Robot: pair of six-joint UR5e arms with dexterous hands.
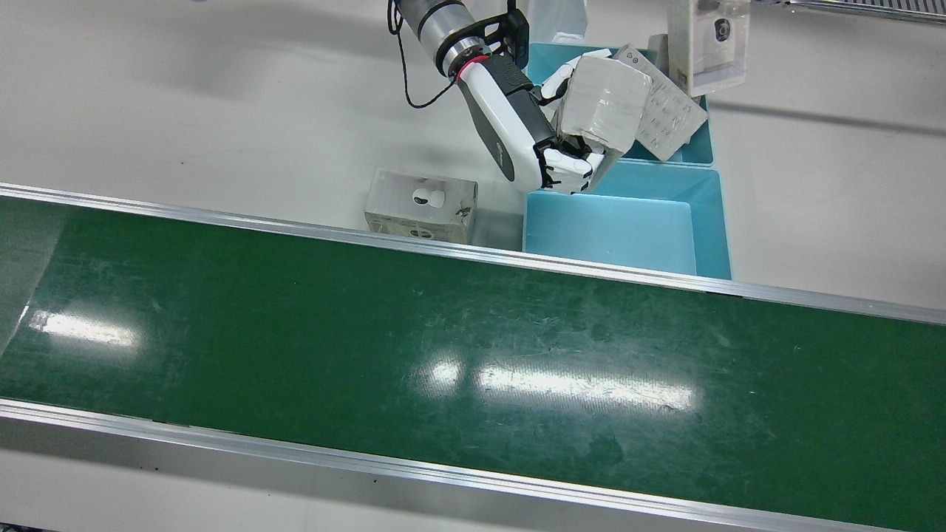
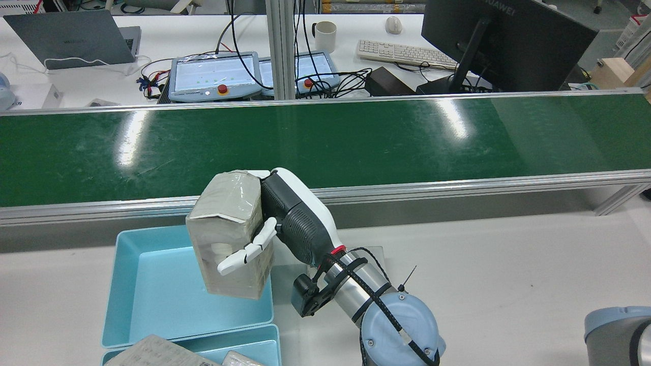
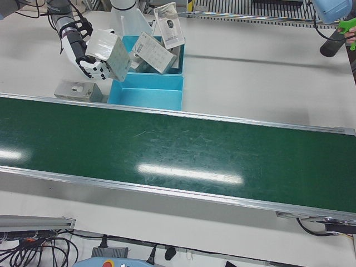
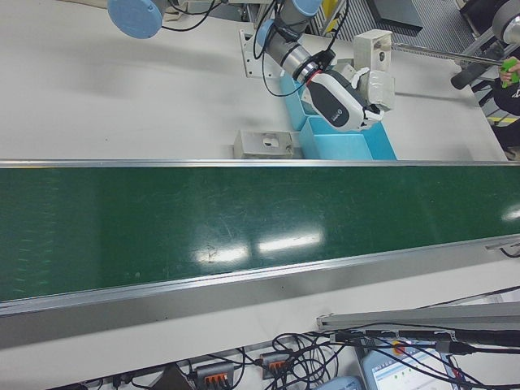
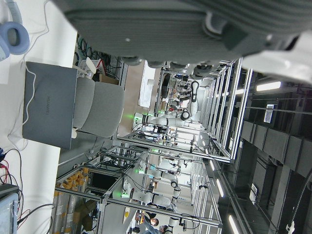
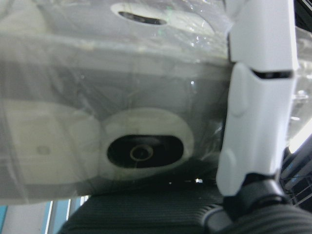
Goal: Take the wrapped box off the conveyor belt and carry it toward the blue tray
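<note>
My right hand (image 1: 517, 125) is shut on the wrapped box (image 1: 602, 100), a grey carton in clear film, and holds it tilted in the air. The box hangs over the back left corner of the empty blue tray (image 1: 613, 229), clear of the green conveyor belt (image 1: 443, 347). The rear view shows the hand (image 2: 295, 218) with fingers around the box (image 2: 231, 239) above the tray (image 2: 147, 284). The right hand view is filled by the box (image 6: 122, 122) with a white finger (image 6: 258, 97) across it. The left hand view shows the lab and a dark part of my left hand (image 5: 195, 19); its fingers are hidden.
A second blue tray (image 1: 695, 148) behind the first holds several packages, one standing upright (image 1: 706, 44). Another wrapped box (image 1: 421, 207) lies on the white table beside the belt's rail, left of the empty tray. Another arm's base (image 2: 615, 335) shows at the rear view's lower right.
</note>
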